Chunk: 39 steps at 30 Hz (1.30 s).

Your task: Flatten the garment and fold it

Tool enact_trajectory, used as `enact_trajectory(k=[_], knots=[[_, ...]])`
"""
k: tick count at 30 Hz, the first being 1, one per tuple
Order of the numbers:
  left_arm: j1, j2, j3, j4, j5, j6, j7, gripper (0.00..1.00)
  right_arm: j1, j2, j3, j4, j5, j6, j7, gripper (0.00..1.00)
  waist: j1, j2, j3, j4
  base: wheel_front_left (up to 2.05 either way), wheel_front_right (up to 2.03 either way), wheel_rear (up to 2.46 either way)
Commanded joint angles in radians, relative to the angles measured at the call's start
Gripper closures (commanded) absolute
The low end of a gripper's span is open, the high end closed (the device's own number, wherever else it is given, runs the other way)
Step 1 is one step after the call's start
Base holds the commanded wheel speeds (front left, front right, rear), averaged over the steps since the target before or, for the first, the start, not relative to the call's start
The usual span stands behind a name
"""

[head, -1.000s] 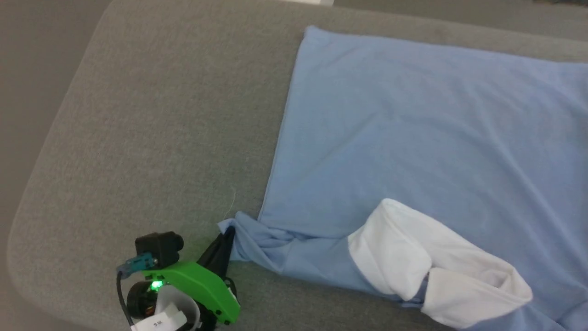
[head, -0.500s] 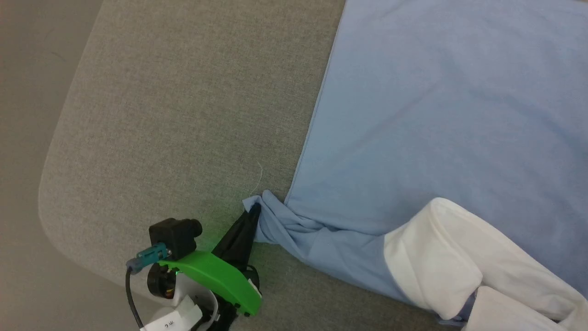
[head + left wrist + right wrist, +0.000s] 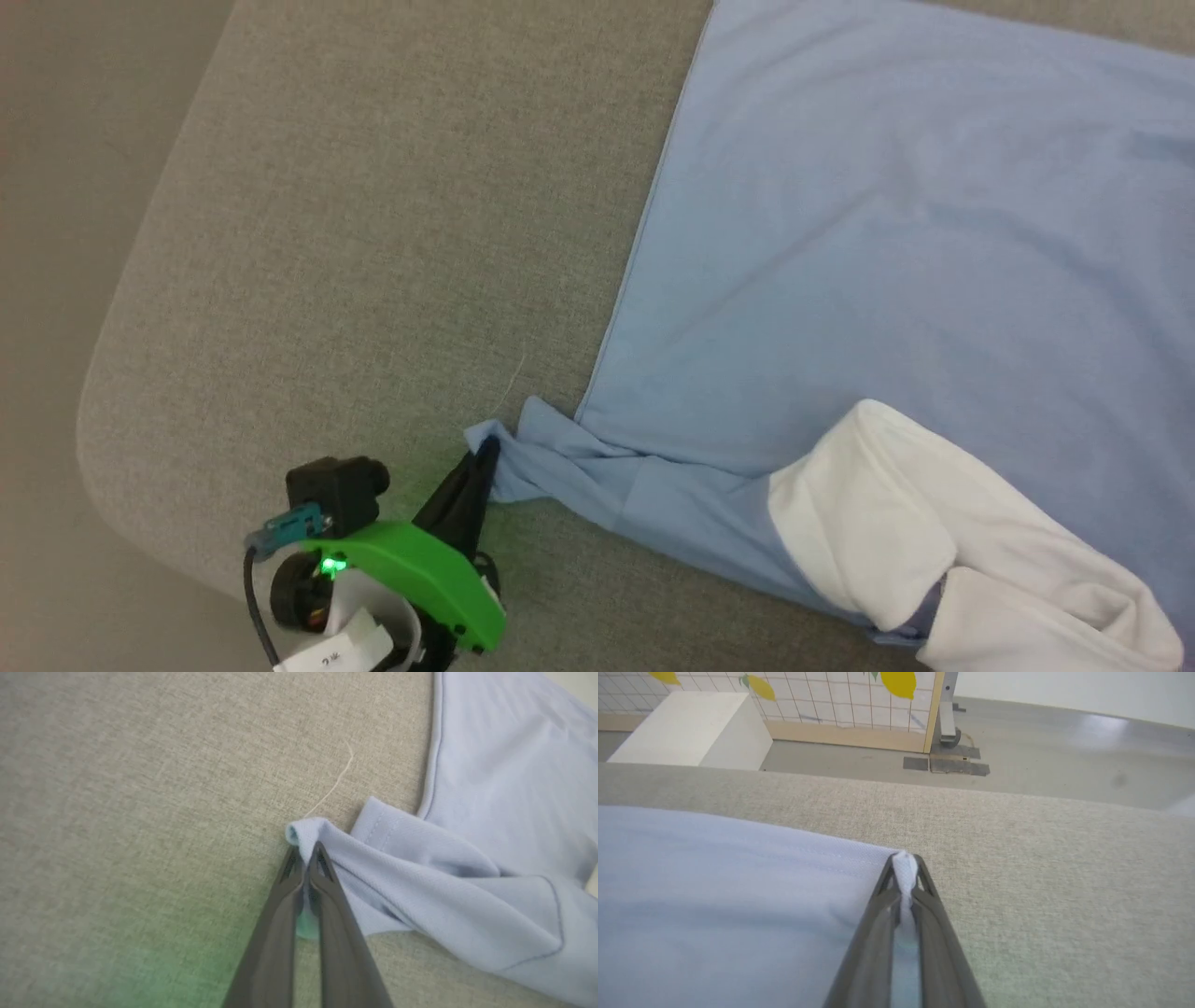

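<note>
- Head view: the shirt point(image 3: 887, 233) lies spread on the grey counter point(image 3: 373, 233), its blue body mostly flat and taking up the right side. The near edge is bunched into a twisted rope that runs to the left pincer point(image 3: 486, 454), which is clamped on the rope's tip. A white collar point(image 3: 896, 523) lies crumpled over the blue at lower right.
- Left wrist view: the tips are pinched tight on a small roll of blue hem, w/ very little cloth in the bite. A loose thread point(image 3: 335, 784) lies on the counter just beside that roll.
- Right wrist view: the right pincer point(image 3: 905, 862) is closed on a thin nip of the shirt's edge at a corner. The cloth lies flat on the counter to that view's left. I can't tell for sure which corner this is; prob. one along the same hem.
- Step in hand, as I read it: flattening, w/ two edge points gripped and the fold not begun.
- To do it well:
  - Draw the two pincers apart along the edge so the twist unrolls.
  - Stay low over the counter, w/ even tension on both sides.
  - Both bites are shallow, so go slow & don't jerk, else the cloth may slip out.
  - The collar will likely need laying out separately.
</note>
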<state>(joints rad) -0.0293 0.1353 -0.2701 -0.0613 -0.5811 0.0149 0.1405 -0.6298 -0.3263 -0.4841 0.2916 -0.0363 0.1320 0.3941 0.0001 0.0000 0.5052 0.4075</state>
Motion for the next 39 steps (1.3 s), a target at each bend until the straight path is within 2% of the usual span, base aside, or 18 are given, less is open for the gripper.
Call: enact_trajectory(k=[1, 4, 6, 9, 12, 15, 21, 26, 30, 31, 32, 33, 34, 39], knots=[[0.031, 0.019, 0.010, 0.010, 0.012, 0.015, 0.011, 1.00, 0.053, 0.009, -0.003, -0.010, 0.023, -0.001, -0.079, 1.00, -0.0001, 0.0000, -0.137, -0.083, 0.00, 0.00, 0.00], [0.071, 0.038, 0.021, -0.002, 0.007, 0.031, 0.029, 1.00, 0.173, 0.058, -0.051, -0.033, 0.058, -0.001, -0.232, 1.00, -0.0001, 0.0000, -0.216, -0.130, 0.00, 0.00, 0.00], [0.097, 0.048, 0.025, -0.014, 0.004, 0.040, 0.042, 1.00, 0.252, 0.094, -0.085, -0.060, 0.065, -0.001, -0.290, 1.00, -0.0001, 0.0000, -0.258, -0.159, 0.00, 0.00, 0.00], [0.130, 0.064, 0.039, -0.035, 0.000, 0.056, 0.056, 1.00, 0.361, 0.146, -0.120, -0.109, 0.065, -0.001, -0.324, 1.00, -0.0001, 0.0000, -0.298, -0.202, 0.00, 0.00, 0.00], [0.157, 0.081, 0.054, -0.057, -0.003, 0.070, 0.067, 1.00, 0.459, 0.193, -0.145, -0.154, 0.051, -0.001, -0.307, 1.00, -0.0001, 0.0000, -0.326, -0.249, 0.00, 0.00, 0.00], [0.174, 0.092, 0.066, -0.072, -0.008, 0.080, 0.077, 1.00, 0.532, 0.229, -0.169, -0.181, 0.047, -0.001, -0.239, 1.00, -0.0001, 0.0000, -0.343, -0.284, 0.00, 0.00, 0.00], [0.202, 0.109, 0.076, -0.096, -0.018, 0.088, 0.094, 1.00, 0.612, 0.268, -0.202, -0.188, 0.076, -0.001, -0.006, 1.00, -0.0001, 0.0000, -0.364, -0.331, 0.00, 0.00, 0.00], [0.205, 0.111, 0.071, -0.097, -0.021, 0.089, 0.100, 1.00, 0.652, 0.275, -0.202, -0.158, 0.101, -0.001, 0.223, 1.00, -0.0001, 0.0000, -0.367, -0.334, 0.00, 0.00, 0.00], [0.200, 0.106, 0.063, -0.092, -0.026, 0.082, 0.097, 1.00, 0.665, 0.276, -0.199, -0.141, 0.136, -0.001, 0.299, 1.00, -0.0001, 0.0000, -0.367, -0.322, 0.00, 0.00, 0.00], [0.199, 0.106, 0.062, -0.091, -0.027, 0.081, 0.096, 1.00, 0.664, 0.276, -0.198, -0.145, 0.138, -0.001, 0.295, 0.81, -0.0001, 0.0000, -0.366, -0.318, 0.00, 0.00, 0.00], [0.199, 0.106, 0.061, -0.090, -0.028, 0.079, 0.095, 1.00, 0.663, 0.276, -0.190, -0.153, 0.139, -0.001, 0.285, 0.55, -0.0001, 0.0000, -0.364, -0.313, 0.00, 0.00, 0.00], [0.199, 0.108, 0.060, -0.089, -0.028, 0.078, 0.095, 1.00, 0.660, 0.276, -0.180, -0.165, 0.138, -0.001, 0.266, 0.35, -0.0001, 0.0000, -0.362, -0.309, 0.00, 0.00, 0.00], [0.197, 0.109, 0.059, -0.087, -0.027, 0.077, 0.094, 1.00, 0.649, 0.276, -0.172, -0.183, 0.139, -0.001, 0.227, 0.00, -0.0001, 0.0000, -0.360, -0.305, 0.00, 0.00, 0.00], [0.182, 0.109, 0.052, -0.080, -0.028, 0.070, 0.092, 1.00, 0.578, 0.259, -0.066, -0.238, 0.143, -0.001, -0.037, 0.00, -0.0001, 0.0000, -0.350, -0.284, 0.00, 0.00, 0.00]])
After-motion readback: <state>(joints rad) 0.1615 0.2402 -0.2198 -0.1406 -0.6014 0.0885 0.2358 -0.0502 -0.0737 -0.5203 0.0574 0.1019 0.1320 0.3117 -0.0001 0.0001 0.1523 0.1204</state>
